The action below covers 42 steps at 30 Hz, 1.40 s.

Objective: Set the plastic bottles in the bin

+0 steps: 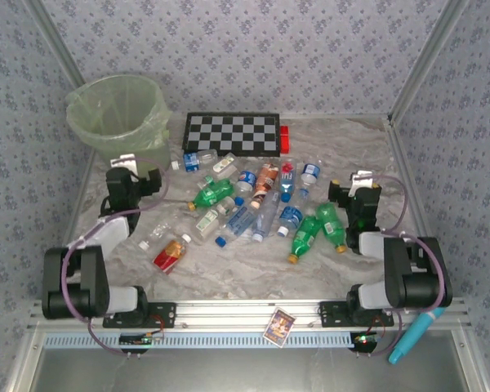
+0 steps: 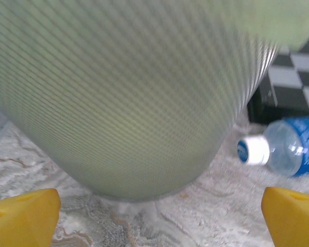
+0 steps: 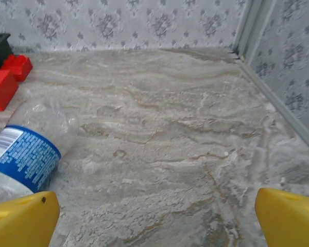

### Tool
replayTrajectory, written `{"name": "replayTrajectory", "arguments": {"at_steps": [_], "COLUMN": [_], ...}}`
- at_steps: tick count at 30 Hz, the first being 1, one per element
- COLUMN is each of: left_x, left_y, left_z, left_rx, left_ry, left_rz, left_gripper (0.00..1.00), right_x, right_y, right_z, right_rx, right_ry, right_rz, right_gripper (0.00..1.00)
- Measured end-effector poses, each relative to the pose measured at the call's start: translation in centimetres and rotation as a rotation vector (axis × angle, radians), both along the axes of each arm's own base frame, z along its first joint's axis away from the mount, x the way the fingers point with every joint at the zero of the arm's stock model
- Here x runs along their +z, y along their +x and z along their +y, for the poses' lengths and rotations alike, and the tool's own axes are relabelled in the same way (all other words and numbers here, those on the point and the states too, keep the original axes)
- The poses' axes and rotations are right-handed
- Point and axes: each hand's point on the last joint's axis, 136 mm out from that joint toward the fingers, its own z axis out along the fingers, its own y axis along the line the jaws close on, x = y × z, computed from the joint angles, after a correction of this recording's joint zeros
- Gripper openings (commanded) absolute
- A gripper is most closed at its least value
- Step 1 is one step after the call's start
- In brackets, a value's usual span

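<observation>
Soft, even, bright light; faint shadows on the desk (image 1: 245, 273). The left wrist view shows the bin (image 2: 118, 92) close and blurred; the overhead picture is slightly grainy.

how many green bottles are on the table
3. One green bottle lies in the left half of the pile; two more lie side by side at its right end. The crowded pile could hide another.

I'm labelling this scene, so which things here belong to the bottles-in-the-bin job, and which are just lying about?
Job: plastic bottles, pale green bin.
Lying about: checkerboard, red blocks, turquoise pen-shaped tool, small card on the front rail.
</observation>
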Motion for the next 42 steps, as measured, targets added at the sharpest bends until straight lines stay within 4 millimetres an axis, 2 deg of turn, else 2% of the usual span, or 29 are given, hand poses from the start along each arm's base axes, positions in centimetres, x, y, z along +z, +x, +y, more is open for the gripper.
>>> {"name": "replayTrajectory", "arguments": {"at_steps": [1,5,12,14,16,21,29,34,37,42], "left_x": [0.9,2.0,3.1,3.0,2.3,0.1,0.9,-0.3,-1.8,-4.3], "left_y": [-0.4,-1.9,-4.9,-5.5,-6.4,-9.5,-14.7,-17.6,-19.5,-21.9], "left_z": [0.1,0.6,0.7,0.1,-0.7,-2.7,-8.9,-11.5,-12.4,-12.3], "left_rx": [0.016,0.087,0.197,0.191,0.185,0.172,-0.017,-0.1,-0.124,-0.102], "left_ry": [-0.019,-0.091,-0.261,-0.313,-0.362,-0.41,-0.319,-0.289,-0.273,-0.266], "left_rz": [-0.005,0.047,0.182,0.22,0.278,0.434,0.508,0.571,0.634,0.713], "left_gripper": [1.0,1.0,1.0,1.0,1.0,1.0,1.0,1.0,1.0,1.0], "right_x": [0.4,2.2,8.0,9.2,9.5,9.2,9.3,9.4,9.3,9.5], "right_y": [-0.1,-0.6,-1.3,-1.4,-1.4,-1.2,0.3,0.7,0.7,1.2], "right_z": [-0.2,-2.0,-4.7,-5.1,-5.1,-2.9,0.8,2.9,3.9,5.0], "right_rx": [-0.011,-0.106,-0.279,-0.286,-0.283,-0.209,-0.084,-0.017,0.016,0.059], "right_ry": [0.006,0.067,0.313,0.364,0.397,0.427,0.452,0.431,0.416,0.398], "right_rz": [-0.002,-0.004,-0.047,-0.056,-0.04,0.024,0.123,0.153,0.167,0.191], "right_gripper": [0.99,1.0,1.0,0.99,0.99,0.99,0.99,0.99,0.99,0.99]}}
